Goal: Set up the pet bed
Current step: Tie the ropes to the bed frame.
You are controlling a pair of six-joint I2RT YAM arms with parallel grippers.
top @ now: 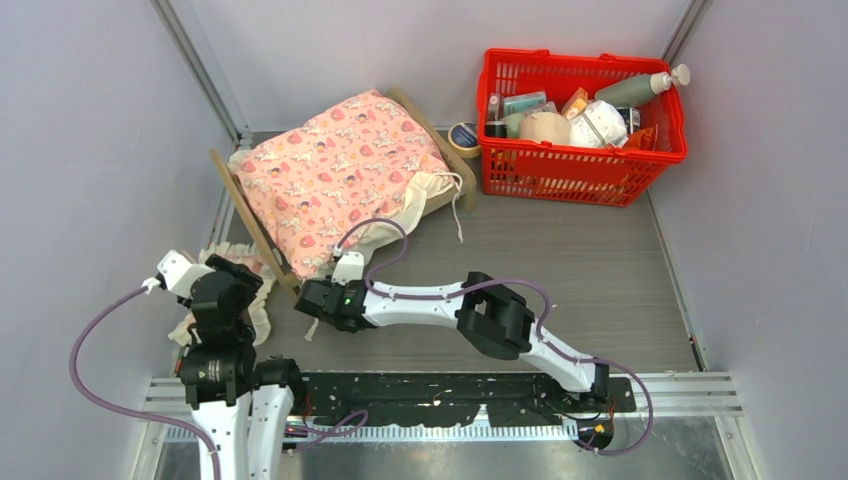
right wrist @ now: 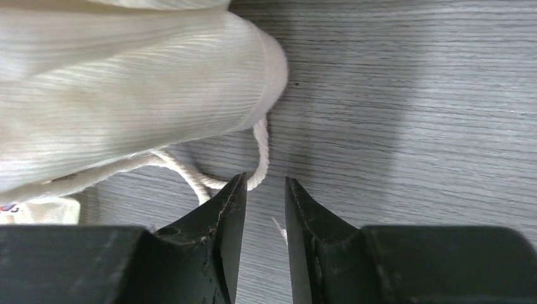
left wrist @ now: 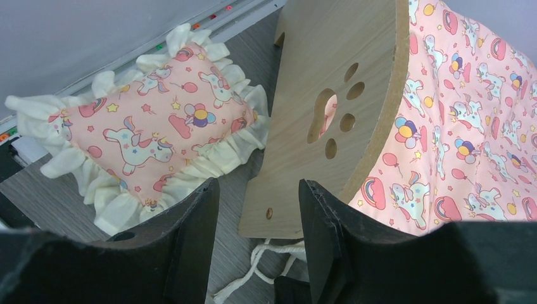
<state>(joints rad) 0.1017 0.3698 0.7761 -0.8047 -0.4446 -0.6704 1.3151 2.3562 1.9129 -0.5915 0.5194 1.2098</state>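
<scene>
The right gripper (right wrist: 261, 182) is hovering low over the table (top: 590, 270). Its jaws are standing a narrow way apart and gripping nothing, and bare grey surface is showing between them. A thin white strand may be lying in that gap, though the wrist view is too tight to be sure. Just beyond the fingertips a white cord (right wrist: 261, 152) is looping out from under the rounded edge of a cream cloth (right wrist: 126, 82).

The left gripper (left wrist: 258, 190) is standing half open and empty, pointing at the lower edge of the arched headboard (left wrist: 335, 114) with its paw-print cutout. Left of that board a frilled pillow (left wrist: 158, 126) is lying flat on the table, its frill just beside the wood.

The pet bed (top: 255, 222) is sitting slantwise at the far left. Its headboard is toward the near left and its foot end is reaching toward a tape roll (top: 463, 135) and the red basket (top: 560, 175) at the far right. A pink blanket (top: 340, 170) is covering it, overhanging its near side.

The left wall is crowding the pillow and headboard. A broad bare stretch of table is lying open to the right, between bed, basket and arm bases.
</scene>
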